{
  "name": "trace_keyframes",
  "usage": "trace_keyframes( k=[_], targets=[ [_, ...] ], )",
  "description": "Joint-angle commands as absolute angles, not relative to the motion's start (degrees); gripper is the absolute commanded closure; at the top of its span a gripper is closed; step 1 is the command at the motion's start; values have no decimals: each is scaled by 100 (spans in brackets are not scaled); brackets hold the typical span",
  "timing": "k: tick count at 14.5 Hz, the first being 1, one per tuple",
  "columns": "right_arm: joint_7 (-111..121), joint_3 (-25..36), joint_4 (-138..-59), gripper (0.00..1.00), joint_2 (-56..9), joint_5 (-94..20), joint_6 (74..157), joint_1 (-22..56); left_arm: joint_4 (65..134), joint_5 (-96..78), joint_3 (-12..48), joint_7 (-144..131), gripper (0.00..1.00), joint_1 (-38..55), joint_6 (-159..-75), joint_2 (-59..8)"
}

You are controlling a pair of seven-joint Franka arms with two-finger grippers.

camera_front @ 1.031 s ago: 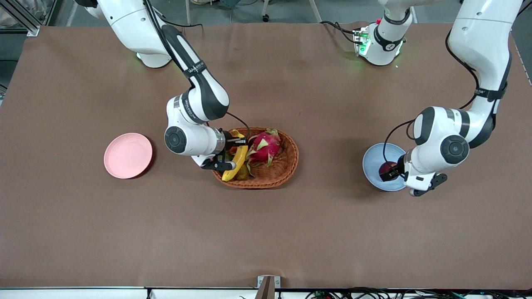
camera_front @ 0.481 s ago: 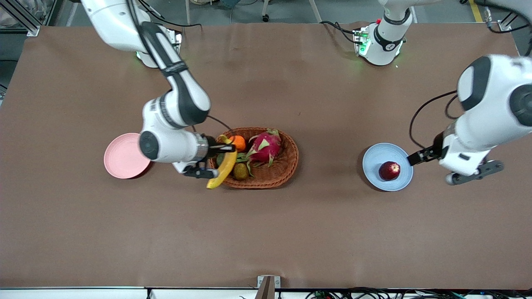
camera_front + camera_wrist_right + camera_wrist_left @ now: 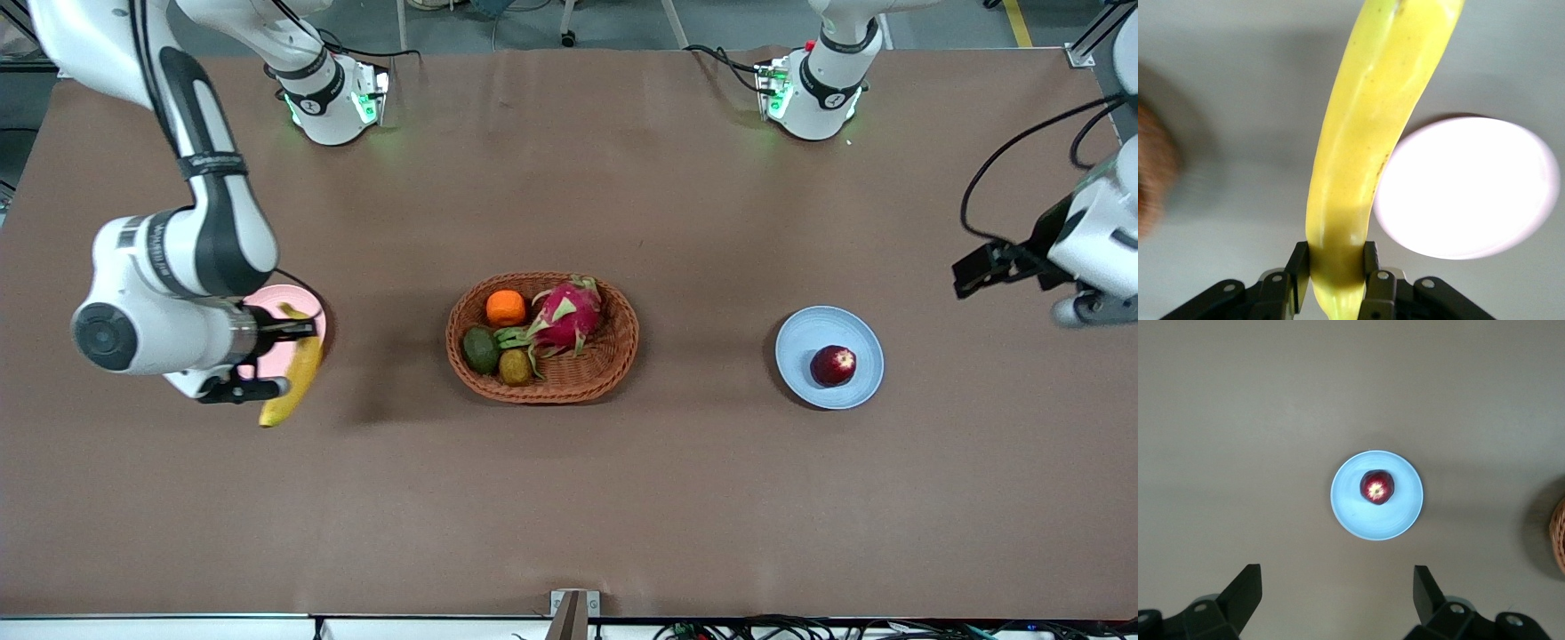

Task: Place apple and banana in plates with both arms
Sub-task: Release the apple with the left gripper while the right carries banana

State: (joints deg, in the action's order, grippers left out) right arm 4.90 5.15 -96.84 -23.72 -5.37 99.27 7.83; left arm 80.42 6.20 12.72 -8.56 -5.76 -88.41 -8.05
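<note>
the right gripper (image 3: 289, 347) is up in the air over the edge of the pink plate (image 3: 307, 307), fingers clenched on the banana (image 3: 289, 387). the apple (image 3: 833, 365) sits in the blue plate (image 3: 805, 342) toward the left arm's end. a basket (image 3: 613, 360) of fruit stands between the plates. the left gripper (image 3: 978, 271) hangs released, high over the table (image 3: 569, 498) beside the blue plate.
</note>
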Motion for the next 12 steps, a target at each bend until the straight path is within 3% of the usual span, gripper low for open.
trace_keyframes(
  k=[1, 7, 12],
  targets=[
    [1185, 404, -10317, 91, -1970, -45, 9896, 309, 8165, 554, 1283, -318, 0, -721, -8623, -318],
    [1187, 404, -11099, 90, -1889, 299, 10493, -52, 8841, 204, 608, -264, 0, -71, -8385, 421],
    [1178, 404, -11715, 88, -1916, 483, 11074, -35, 8868, -35, 633, -422, 0, -70, -8306, 457]
  ],
)
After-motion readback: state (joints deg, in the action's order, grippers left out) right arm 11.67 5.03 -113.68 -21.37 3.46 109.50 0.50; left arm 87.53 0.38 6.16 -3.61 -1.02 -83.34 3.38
